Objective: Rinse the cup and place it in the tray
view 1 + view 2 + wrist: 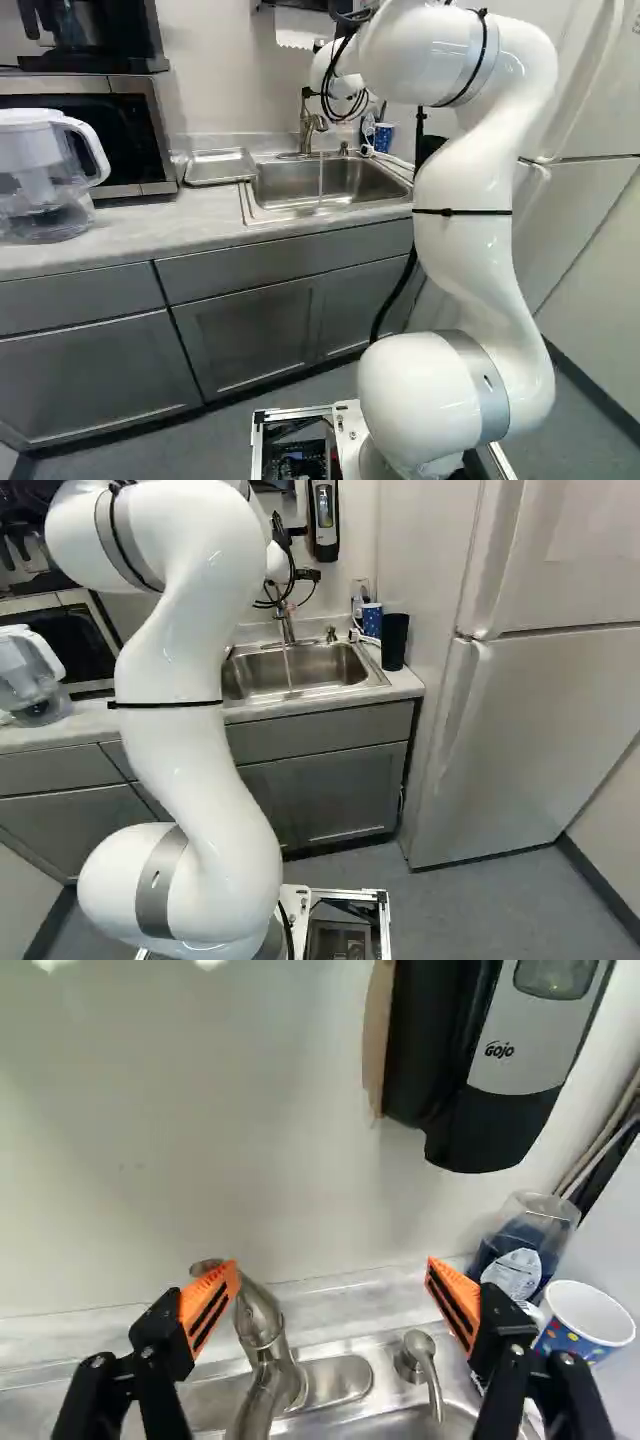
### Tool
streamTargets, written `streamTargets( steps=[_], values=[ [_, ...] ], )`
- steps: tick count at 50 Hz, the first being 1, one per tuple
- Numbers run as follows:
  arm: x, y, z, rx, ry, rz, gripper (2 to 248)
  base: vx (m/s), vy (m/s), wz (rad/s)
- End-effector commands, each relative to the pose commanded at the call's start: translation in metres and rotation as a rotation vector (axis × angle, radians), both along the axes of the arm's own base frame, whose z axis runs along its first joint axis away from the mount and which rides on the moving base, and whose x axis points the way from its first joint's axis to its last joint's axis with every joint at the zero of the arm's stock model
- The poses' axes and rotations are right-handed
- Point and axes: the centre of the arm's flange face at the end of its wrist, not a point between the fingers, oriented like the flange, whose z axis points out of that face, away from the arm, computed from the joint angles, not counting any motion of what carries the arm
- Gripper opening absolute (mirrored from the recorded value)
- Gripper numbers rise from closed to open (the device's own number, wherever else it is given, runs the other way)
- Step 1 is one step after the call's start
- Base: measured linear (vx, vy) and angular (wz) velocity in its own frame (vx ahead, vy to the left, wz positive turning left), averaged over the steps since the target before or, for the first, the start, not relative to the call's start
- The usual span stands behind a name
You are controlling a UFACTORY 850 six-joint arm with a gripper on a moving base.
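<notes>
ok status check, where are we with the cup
End effector open, nothing gripped. Blue cup upright beside the sink, not in the tray. Faucet ahead, water running.

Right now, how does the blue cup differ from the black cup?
The blue cup has coloured dots; the black cup looks plain. The black cup looks taller than the blue cup and stands nearer the counter's front edge. Both stand upright beside the sink.

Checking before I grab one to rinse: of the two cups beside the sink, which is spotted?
The blue cup, white inside, with coloured spots on its side. The other, the black cup, is plain and taller, nearer the refrigerator.
</notes>
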Motion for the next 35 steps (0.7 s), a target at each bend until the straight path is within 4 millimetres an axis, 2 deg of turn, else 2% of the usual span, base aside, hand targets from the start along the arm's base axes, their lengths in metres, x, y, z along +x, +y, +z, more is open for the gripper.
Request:
streamTargets(
  steps=[35],
  values=[
    [-0.071,-0.001,0.004,-0.003,0.084,0.003,247,0.0,0.0,0.0]
  ],
)
